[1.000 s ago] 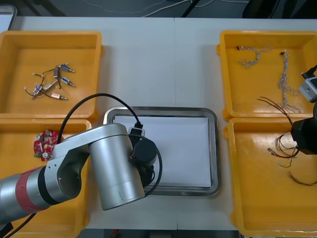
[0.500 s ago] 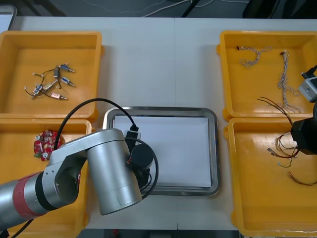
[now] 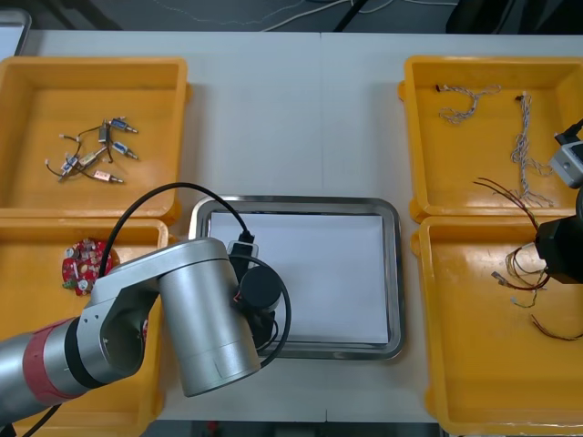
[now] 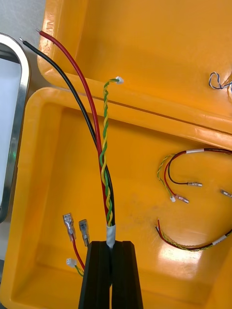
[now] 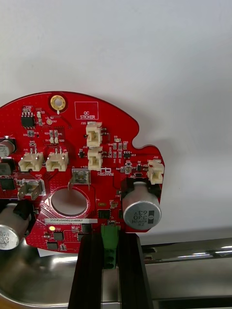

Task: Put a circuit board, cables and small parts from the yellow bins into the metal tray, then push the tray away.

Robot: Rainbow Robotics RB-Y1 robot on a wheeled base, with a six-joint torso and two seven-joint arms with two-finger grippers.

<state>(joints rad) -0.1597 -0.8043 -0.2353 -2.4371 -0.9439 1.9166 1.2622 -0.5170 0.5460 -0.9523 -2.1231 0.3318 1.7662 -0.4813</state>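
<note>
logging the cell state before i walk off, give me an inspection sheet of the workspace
surface: light table, seam down its middle
job's things: metal tray with white inside; round red circuit board over its near left corner; second red board in near left yellow bin; small metal parts in far left bin
clutter: nothing seen
grippers: left gripper shut on the first board's green connector; right gripper shut on a taped bundle of red, black and yellow-green wires over near right bin
cables: twisted blue and white cables in far right bin; red and yellow cables in near right bin
surroundings: dark floor, cords beyond the far edge
</note>
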